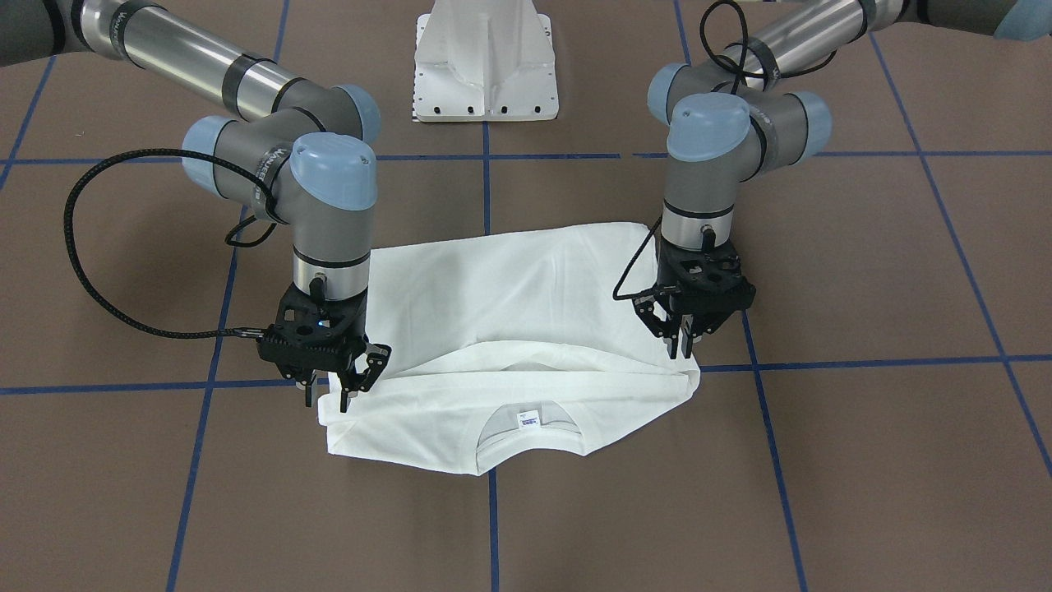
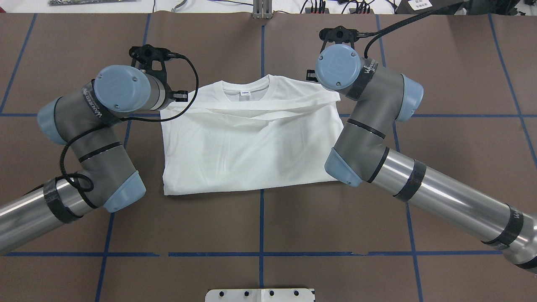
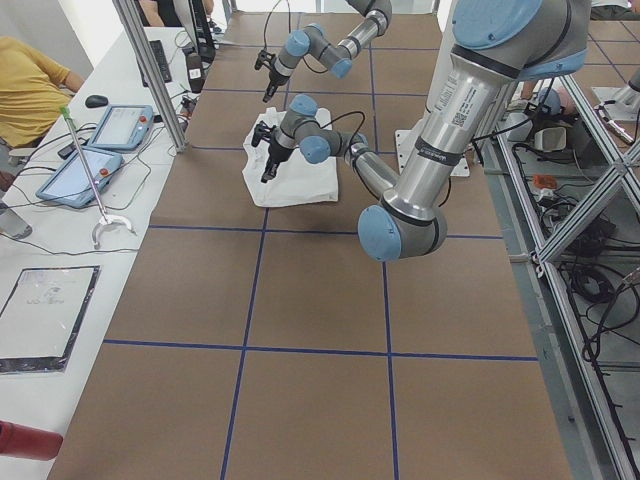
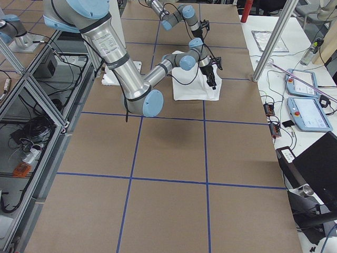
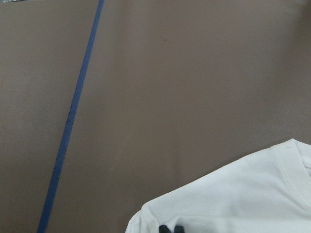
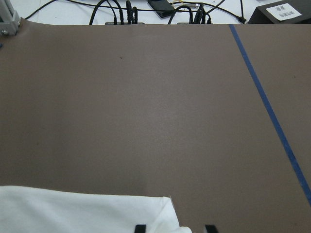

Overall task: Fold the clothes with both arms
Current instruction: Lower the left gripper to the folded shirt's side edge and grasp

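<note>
The white T-shirt lies flat on the brown table, its collar and neck tag on the side away from the robot. A folded-over layer stretches between the two grippers. My left gripper is at the shirt's shoulder corner; in the left wrist view its fingertips are together above the cloth. My right gripper is at the opposite shoulder corner, fingers apart, with cloth reaching between them in the right wrist view. In the overhead view the wrists partly hide both grippers. Printed text shows on my arms.
The white pedestal mount stands behind the shirt on the robot's side. Blue tape lines cross the table. Cables and plugs line the far edge. Tablets lie on the operators' side bench.
</note>
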`<state>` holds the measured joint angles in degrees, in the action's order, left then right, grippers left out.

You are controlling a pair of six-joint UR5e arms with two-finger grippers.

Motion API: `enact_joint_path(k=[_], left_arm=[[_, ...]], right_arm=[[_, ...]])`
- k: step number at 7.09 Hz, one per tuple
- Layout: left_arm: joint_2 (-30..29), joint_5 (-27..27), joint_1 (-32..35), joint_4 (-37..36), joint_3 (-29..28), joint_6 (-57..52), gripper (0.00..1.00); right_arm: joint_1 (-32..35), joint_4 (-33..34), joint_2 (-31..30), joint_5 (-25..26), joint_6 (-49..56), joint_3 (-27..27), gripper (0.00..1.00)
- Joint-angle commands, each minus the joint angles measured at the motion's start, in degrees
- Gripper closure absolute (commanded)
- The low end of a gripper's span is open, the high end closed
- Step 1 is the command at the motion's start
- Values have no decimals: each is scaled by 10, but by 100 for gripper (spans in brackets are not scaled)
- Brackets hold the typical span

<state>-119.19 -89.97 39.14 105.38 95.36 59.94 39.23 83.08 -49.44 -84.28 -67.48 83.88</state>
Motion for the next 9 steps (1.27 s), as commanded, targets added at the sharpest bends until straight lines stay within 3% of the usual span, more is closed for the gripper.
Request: enact_joint_path(k=[1,3,4,5,7,8,9], left_arm=[[59,-62,1,0,90,-32,0],[105,-79,-49,32,113,41,0],[144,-72,-88,104,112,66,0],[163,-58,-114,128,108,78,0],[163,-39,-156,128,107,112,2],[164,-30,-163,128,105,113,12],[163,-26,-164,129,105,113,38]], right_arm=[[3,-4,-1,-21,29,7,0],[3,-5,-2,-22,29,8,0],[3,-5,-6,-22,29,15,0],[3,-5,-5,-21,27,17,0],[0,-5,-5,-19,20,19,0],[0,-5,-5,-19,20,19,0],[0,-5,-3,-19,19,19,0]])
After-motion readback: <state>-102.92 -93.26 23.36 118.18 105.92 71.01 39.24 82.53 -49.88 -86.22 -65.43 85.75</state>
